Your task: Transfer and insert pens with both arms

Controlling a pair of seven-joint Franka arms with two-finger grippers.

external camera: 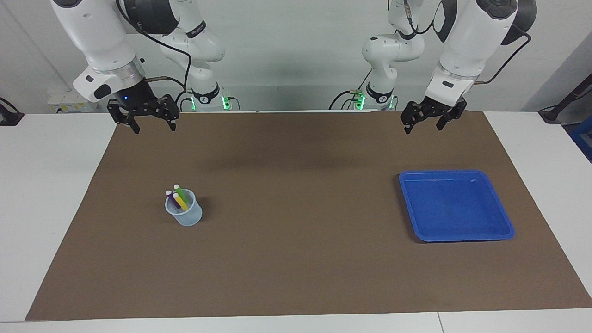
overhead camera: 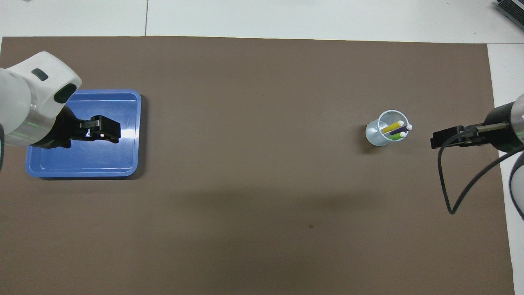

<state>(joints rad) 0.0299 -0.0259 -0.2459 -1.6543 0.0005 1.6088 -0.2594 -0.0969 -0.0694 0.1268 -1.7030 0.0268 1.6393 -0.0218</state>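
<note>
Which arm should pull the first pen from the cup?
Right, probably. Its tool hangs open at the cup's end of the table, where the three pens stand. The left tool, also open, is at the blue tray's end.

Three pens (external camera: 177,198) stand in one clear cup (external camera: 185,215); one blue tray (external camera: 455,205) and two grippers are in view.
</note>
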